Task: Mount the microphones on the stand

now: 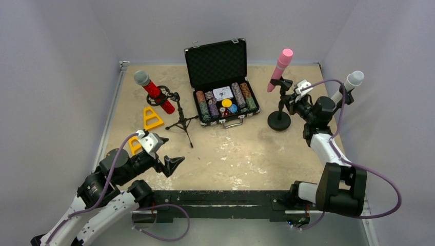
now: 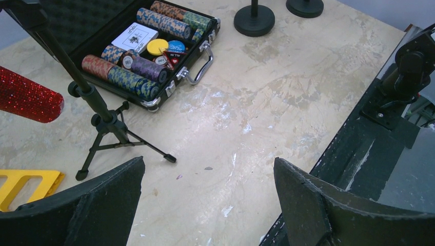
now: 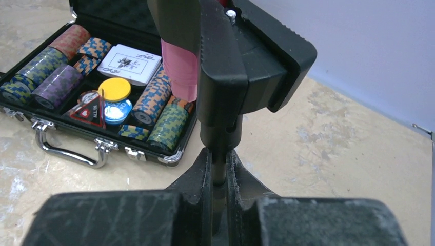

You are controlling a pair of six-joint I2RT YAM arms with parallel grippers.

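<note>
Pink microphone (image 1: pixel 280 69) sits tilted in the clip (image 3: pixel 256 56) of the round-base stand (image 1: pixel 279 122); right gripper (image 3: pixel 219 163) pinched shut on that stand just under the clip; left gripper (image 2: pixel 209 165) wide, empty; barrel likely rigid, slick, so take it mid-body.

The words "ALL IN" were read in white on a red-and-black triangular plastic marker (image 3: pixel 91 114) lying in the open black hard case (image 3: pixel 110 18). A dark emblem was seen on the white card box (image 3: pixel 128 64) beside it, but its lettering could not be made out. No other writing was legible.
</note>
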